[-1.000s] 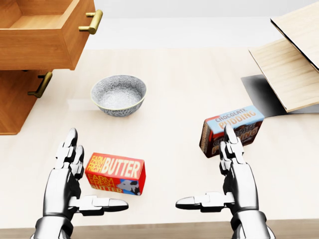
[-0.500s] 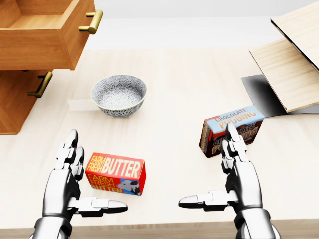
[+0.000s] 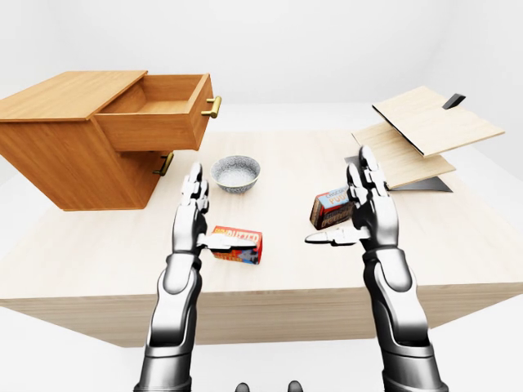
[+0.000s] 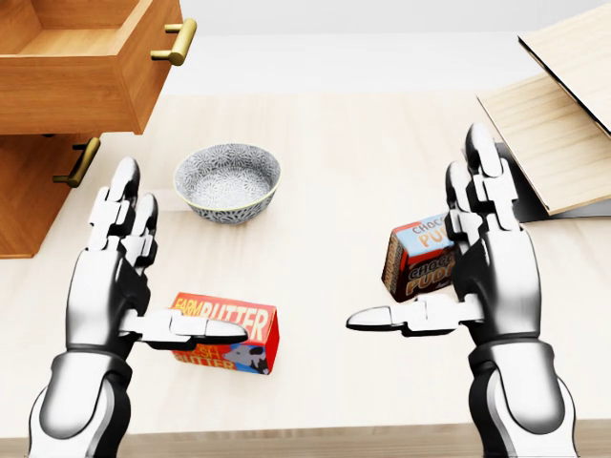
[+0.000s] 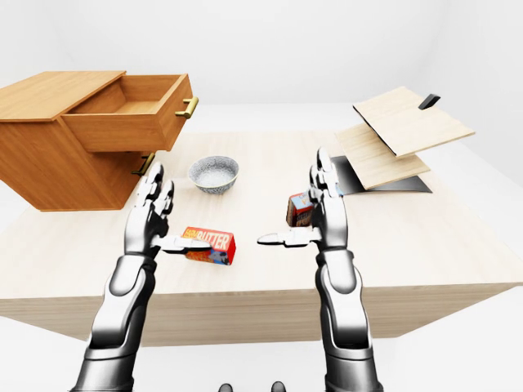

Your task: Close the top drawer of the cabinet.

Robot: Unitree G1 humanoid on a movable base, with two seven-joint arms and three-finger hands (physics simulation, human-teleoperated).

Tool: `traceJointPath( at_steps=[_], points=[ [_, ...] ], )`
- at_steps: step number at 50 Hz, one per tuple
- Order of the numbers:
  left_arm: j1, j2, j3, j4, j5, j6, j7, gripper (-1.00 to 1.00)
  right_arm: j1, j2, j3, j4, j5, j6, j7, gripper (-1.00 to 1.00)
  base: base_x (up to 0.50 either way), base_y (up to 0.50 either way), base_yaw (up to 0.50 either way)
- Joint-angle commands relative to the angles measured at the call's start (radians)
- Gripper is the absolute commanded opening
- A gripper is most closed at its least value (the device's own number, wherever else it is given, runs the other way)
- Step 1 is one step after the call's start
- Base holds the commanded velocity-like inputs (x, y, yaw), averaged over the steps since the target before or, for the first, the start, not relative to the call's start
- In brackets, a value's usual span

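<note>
The wooden cabinet (image 3: pixel 65 147) stands at the left of the table. Its top drawer (image 3: pixel 155 114) is pulled out wide, with a brass handle (image 3: pixel 212 107) on its face; the lower drawer's handle (image 3: pixel 165 164) shows below it. My left hand (image 4: pixel 119 277) is open, fingers up, raised above the table below the drawer and well apart from it. My right hand (image 4: pixel 482 267) is open too, raised at the right, in front of the pudding box.
A patterned bowl (image 4: pixel 227 181) sits right of the cabinet. A red butter box (image 4: pixel 234 334) lies by my left hand. A chocolate pudding box (image 4: pixel 420 253) stands partly behind my right hand. Tilted wooden boards (image 3: pixel 425 131) lie at the right.
</note>
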Motion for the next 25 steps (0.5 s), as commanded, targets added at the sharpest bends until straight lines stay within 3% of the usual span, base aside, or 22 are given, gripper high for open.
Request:
traceJointPath(
  at_steps=[1,19,25],
  points=[
    [-0.089,0.012,0.007,-0.086,-0.018,0.0,-0.001,1.0,-0.075,-0.004,-0.003,-0.101,0.009,0.0,-0.016,1.0,0.0,0.0,0.0],
    [-0.055,0.002,-0.006,-0.14,-0.016,0.0,-0.009,1.0,-0.053,-0.005,-0.004,-0.142,0.043,0.0,-0.005,1.0,0.0,0.0,0.0],
    [-0.047,0.001,-0.008,-0.14,-0.015,0.0,-0.008,1.0,-0.047,-0.003,-0.001,-0.142,0.045,0.0,-0.005,1.0,0.22,-0.12,0.0]
  ],
)
